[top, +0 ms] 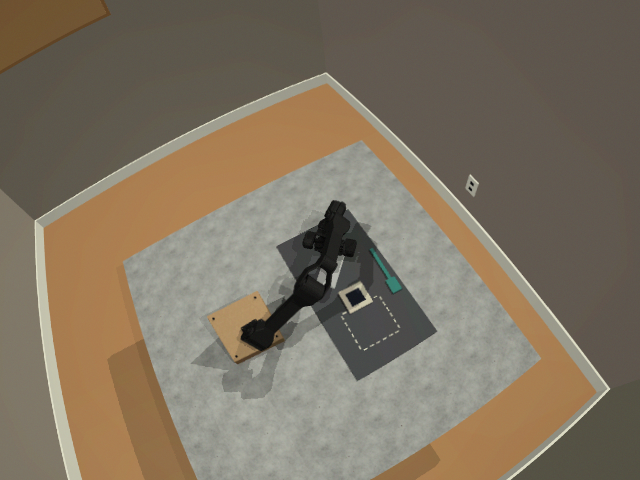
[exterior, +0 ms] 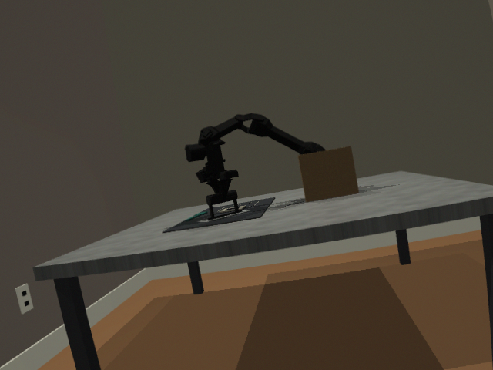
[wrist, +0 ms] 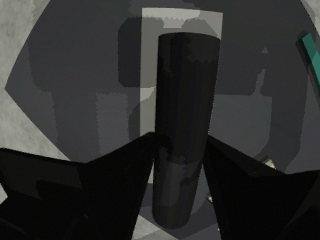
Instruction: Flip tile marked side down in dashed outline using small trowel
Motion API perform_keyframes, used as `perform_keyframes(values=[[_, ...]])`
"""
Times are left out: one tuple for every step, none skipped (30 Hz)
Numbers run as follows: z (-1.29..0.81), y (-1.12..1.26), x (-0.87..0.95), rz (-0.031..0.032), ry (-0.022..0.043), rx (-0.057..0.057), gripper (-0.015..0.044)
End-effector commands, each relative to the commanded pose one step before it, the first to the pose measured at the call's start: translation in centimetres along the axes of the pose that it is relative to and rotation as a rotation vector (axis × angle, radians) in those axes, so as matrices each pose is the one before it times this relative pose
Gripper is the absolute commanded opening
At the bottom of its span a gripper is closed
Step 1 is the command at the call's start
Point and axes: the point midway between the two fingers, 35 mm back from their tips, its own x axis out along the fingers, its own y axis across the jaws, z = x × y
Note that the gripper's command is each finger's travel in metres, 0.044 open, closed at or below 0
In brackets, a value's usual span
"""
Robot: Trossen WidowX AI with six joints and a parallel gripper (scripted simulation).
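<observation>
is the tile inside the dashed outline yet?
No. The cream-framed square tile lies at the dashed outline's corner, mostly outside it.

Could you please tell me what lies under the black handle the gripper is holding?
A pale flat blade shows past the handle at its sides and far end, over the dark mat. The gripper is shut on the handle, which covers the blade's middle.
</observation>
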Motion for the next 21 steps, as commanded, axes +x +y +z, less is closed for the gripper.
perform_keyframes(values=[[-0.040,0.020,0.062,-0.00039,0.00250,-0.1236,0.0130],[0.000,0.000,0.000,0.00000,0.00000,-0.0291,0.0130],[0.000,0.000,0.000,0.00000,0.00000,-0.0291,0.0130],[0.000,0.000,0.000,0.00000,0.00000,-0.0291,0.0130],[0.000,0.000,0.000,0.00000,0.00000,-0.0291,0.0130],[0.000,0.000,0.000,0.00000,0.00000,-0.0291,0.0130],[0.000,0.000,0.000,0.00000,0.00000,-0.0291,0.0130],[0.000,0.000,0.000,0.00000,0.00000,-0.0291,0.0130],[0.000,0.000,0.000,0.00000,0.00000,-0.0291,0.0130],[0.000,0.000,0.000,0.00000,0.00000,-0.0291,0.0130],[0.000,0.000,0.000,0.00000,0.00000,-0.0291,0.0130],[0.000,0.000,0.000,0.00000,0.00000,-0.0291,0.0130],[0.000,0.000,0.000,0.00000,0.00000,-0.0291,0.0130],[0.000,0.000,0.000,0.00000,0.00000,-0.0291,0.0130],[0.000,0.000,0.000,0.00000,0.00000,-0.0291,0.0130],[0.000,0.000,0.000,0.00000,0.00000,-0.0291,0.0130],[0.000,0.000,0.000,0.00000,0.00000,-0.0291,0.0130],[0.000,0.000,0.000,0.00000,0.00000,-0.0291,0.0130],[0.000,0.000,0.000,0.00000,0.00000,-0.0291,0.0130],[0.000,0.000,0.000,0.00000,0.00000,-0.0291,0.0130],[0.000,0.000,0.000,0.00000,0.00000,-0.0236,0.0130]])
